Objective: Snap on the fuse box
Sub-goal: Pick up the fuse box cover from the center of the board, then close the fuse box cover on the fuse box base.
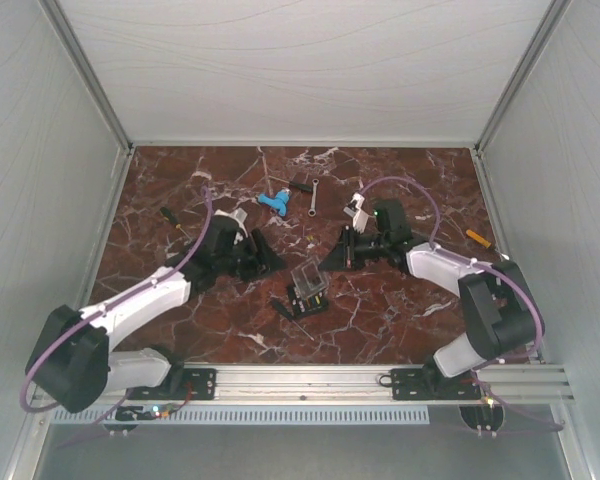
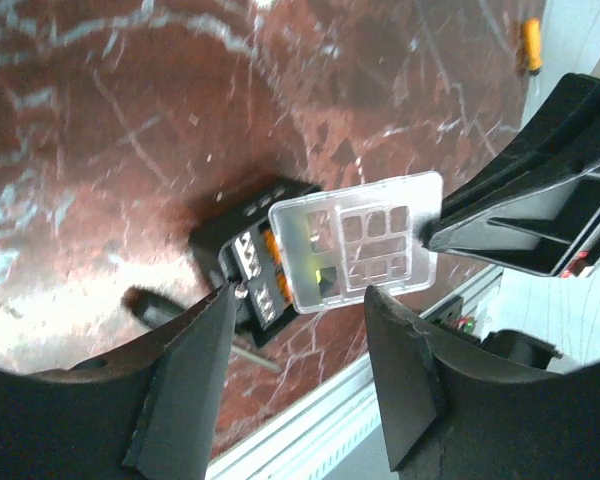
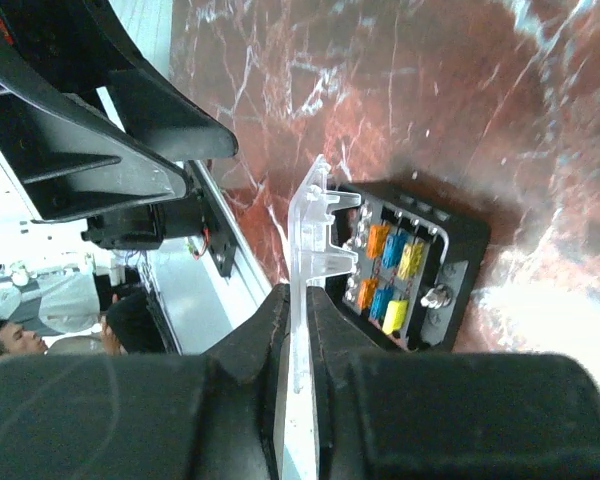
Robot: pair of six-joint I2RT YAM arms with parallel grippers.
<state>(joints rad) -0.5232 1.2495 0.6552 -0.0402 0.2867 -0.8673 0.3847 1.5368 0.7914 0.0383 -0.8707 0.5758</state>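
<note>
We see one fuse box point(image 1: 302, 302) lying flat on the marble table point(image 1: 400, 320), slots up. The right wrist view best shows its six fuses point(image 3: 393, 250). Just beside the box, the right gripper point(image 3: 298, 305) clamps one clear lid point(image 2: 360, 250) upright. The lid's face is turned toward the left gripper point(image 2: 300, 380), whose fingers are spread.

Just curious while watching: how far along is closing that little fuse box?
Done: the right gripper grips the clear lid edge-on. In hand: lid held beside the fuse box, its coloured fuses uncovered. Left: lay it flat and snap it down. The left gripper is open, empty.
</note>
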